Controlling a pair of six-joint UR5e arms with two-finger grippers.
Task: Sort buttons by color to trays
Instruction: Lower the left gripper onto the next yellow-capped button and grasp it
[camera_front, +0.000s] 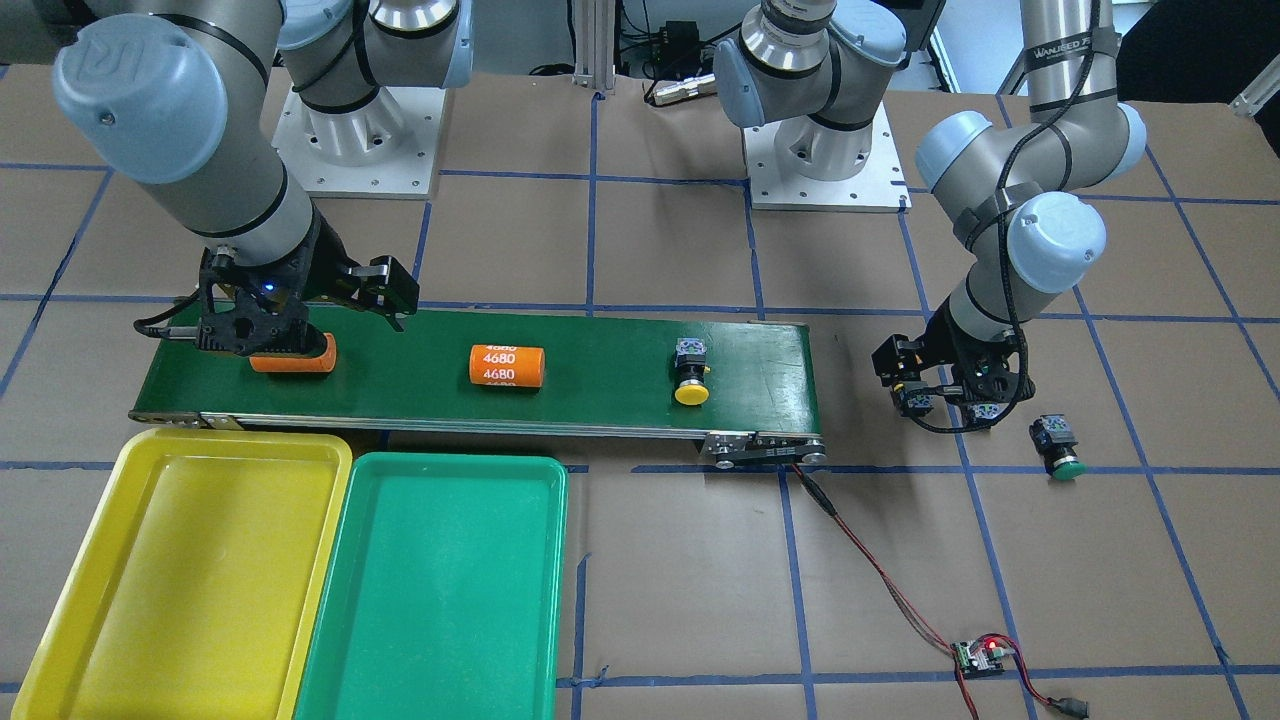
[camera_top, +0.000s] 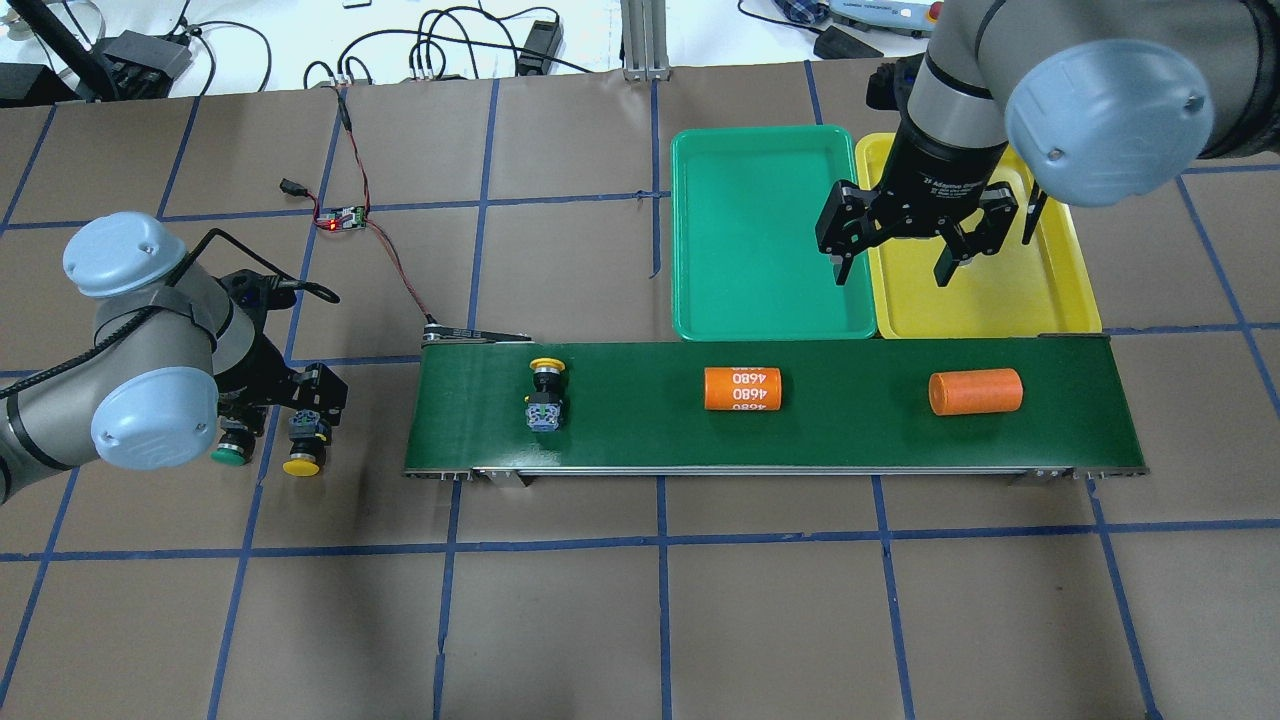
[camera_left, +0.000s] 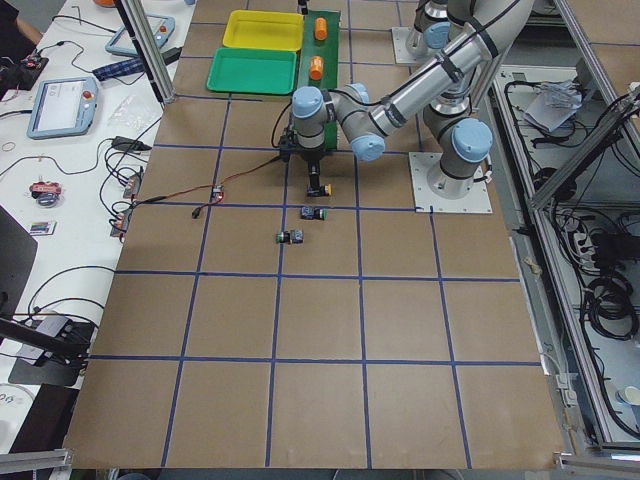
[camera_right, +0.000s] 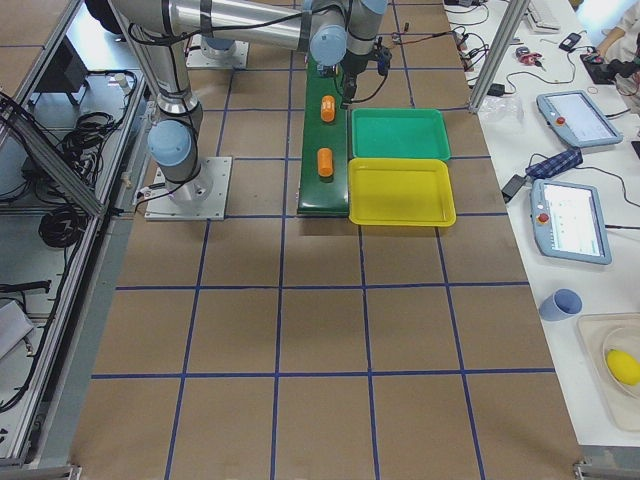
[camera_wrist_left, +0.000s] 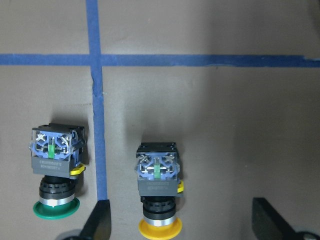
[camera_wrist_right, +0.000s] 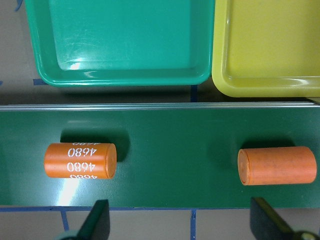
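Observation:
One yellow-capped button (camera_top: 545, 392) lies on the conveyor belt near its left end. A green-capped button (camera_wrist_left: 55, 170) and a yellow-capped button (camera_wrist_left: 159, 192) lie on the table left of the belt. My left gripper (camera_wrist_left: 182, 225) hangs open over them, its fingers straddling the yellow-capped one without touching it. Another green-capped button (camera_front: 1060, 447) lies farther out on the table. The green tray (camera_top: 760, 240) and the yellow tray (camera_top: 1060, 300) sit side by side beyond the belt, with nothing in them. My right gripper (camera_top: 893, 265) is open and holds nothing, hovering above the belt's right half.
The dark green conveyor belt (camera_top: 850, 440) carries an orange cylinder marked 4680 (camera_top: 742, 389) and a plain orange cylinder (camera_top: 975, 392). A small circuit board (camera_top: 345, 217) with red wires to the belt lies on the table at the back left.

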